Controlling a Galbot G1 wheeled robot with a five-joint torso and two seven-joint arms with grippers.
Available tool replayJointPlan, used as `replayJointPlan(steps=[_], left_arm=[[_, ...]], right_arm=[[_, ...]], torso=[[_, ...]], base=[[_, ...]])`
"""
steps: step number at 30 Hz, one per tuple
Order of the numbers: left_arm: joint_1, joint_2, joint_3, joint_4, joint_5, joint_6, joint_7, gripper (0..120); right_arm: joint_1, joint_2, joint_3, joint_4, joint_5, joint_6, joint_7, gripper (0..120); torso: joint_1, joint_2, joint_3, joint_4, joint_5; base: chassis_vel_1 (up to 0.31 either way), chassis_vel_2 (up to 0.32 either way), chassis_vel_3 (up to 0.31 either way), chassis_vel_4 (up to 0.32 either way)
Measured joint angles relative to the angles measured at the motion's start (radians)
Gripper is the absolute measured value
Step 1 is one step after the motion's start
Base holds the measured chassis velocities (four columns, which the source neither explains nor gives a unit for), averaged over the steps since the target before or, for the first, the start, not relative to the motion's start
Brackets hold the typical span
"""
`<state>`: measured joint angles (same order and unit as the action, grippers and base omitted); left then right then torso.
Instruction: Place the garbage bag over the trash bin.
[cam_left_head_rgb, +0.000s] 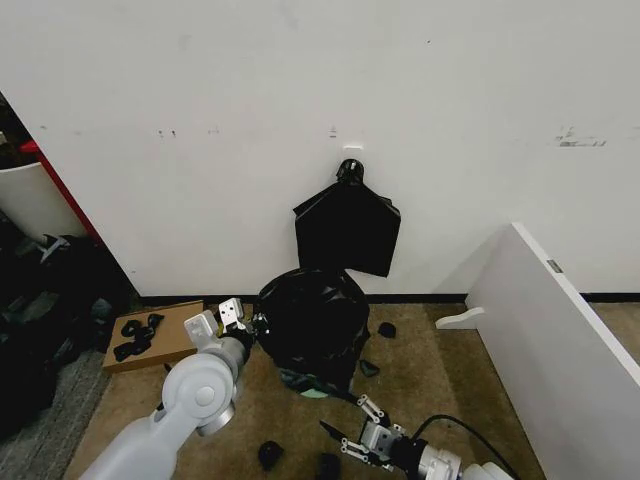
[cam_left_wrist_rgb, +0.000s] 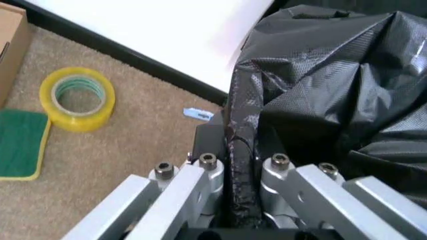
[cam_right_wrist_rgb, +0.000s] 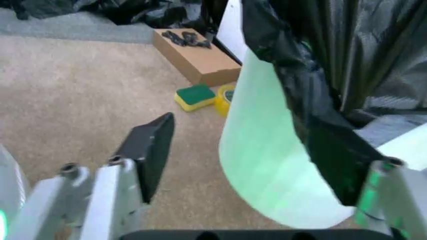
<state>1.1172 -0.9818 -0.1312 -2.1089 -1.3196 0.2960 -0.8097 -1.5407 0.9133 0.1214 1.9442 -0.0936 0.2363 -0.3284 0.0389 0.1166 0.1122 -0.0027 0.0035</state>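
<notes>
The left gripper (cam_left_wrist_rgb: 241, 165) is clamped on a fold of the garbage bag (cam_left_head_rgb: 312, 318) — apparently to keep it draped over the trash bin (cam_right_wrist_rgb: 273, 165) — while the right gripper (cam_right_wrist_rgb: 260, 165), jaws apart, brackets the bin's bare lower wall and the bag's hem.

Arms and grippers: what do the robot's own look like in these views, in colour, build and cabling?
The left arm has smooth light-grey rounded shells with a round joint cap. The left gripper has silver metal linkage bars fixed with black hex bolts. The right gripper is the same silver linkage build, with flat black pads on its fingers and a black cable looping behind its wrist. No markings are legible.
</notes>
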Motion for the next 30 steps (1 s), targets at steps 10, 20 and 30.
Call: replayJointPlan(steps=[10, 20, 30], left_arm=[[-0.011, 0.002, -0.003, 0.024, 0.001, -0.010, -0.008, 4], [0.018, 0.013, 0.012, 0.027, 0.094, -0.019, 0.033, 4], [0.070, 0.002, 0.038, 0.095, 0.410, -0.097, 0.179, 4]], right_arm=[[-0.010, 0.006, 0.037, 0.001, 0.118, 0.091, -0.167, 100], [0.003, 0.001, 0.040, 0.029, 0.244, -0.004, -0.024, 100], [-0.031, -0.015, 0.072, 0.186, 0.439, -0.145, 0.057, 100]], torso=[[0.000, 0.000, 0.000, 0.0001, 0.0000], [0.000, 0.000, 0.000, 0.0000, 0.0001], [0.000, 0.000, 0.000, 0.0000, -0.0001]], base=[[0.000, 0.000, 0.000, 0.000], [0.000, 0.000, 0.000, 0.000], [0.000, 0.000, 0.000, 0.000]])
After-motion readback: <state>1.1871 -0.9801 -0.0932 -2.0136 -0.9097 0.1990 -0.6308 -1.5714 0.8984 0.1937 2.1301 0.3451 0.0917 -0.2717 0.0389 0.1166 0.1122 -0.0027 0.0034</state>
